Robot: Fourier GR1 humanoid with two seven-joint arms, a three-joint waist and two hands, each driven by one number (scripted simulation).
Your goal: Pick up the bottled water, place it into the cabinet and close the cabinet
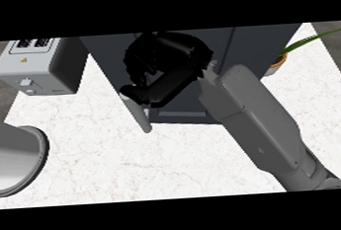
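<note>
Nearest the view, the grey right forearm (254,117) is seen coming in from the lower right and slanting up across the white marbled tabletop (132,159). At the left edge a large grey rounded shape (12,161) is cut off by the frame, and what it is cannot be told. Further in, the pale bar handle of the cabinet is seen standing out from the dark front. The black right hand (163,70) is held right at that handle, its lower part at the handle's top end. Its fingers (142,57) are curled inward, and nothing can be made out inside them. The dark grey cabinet (260,40) is viewed from above, so its inside is hidden. Where the bottled water sits cannot be told from here. Beyond, at the far left, a light grey appliance (35,66) with slots on top is seen. At the far right a green plant (301,43) leans in beside the cabinet.
</note>
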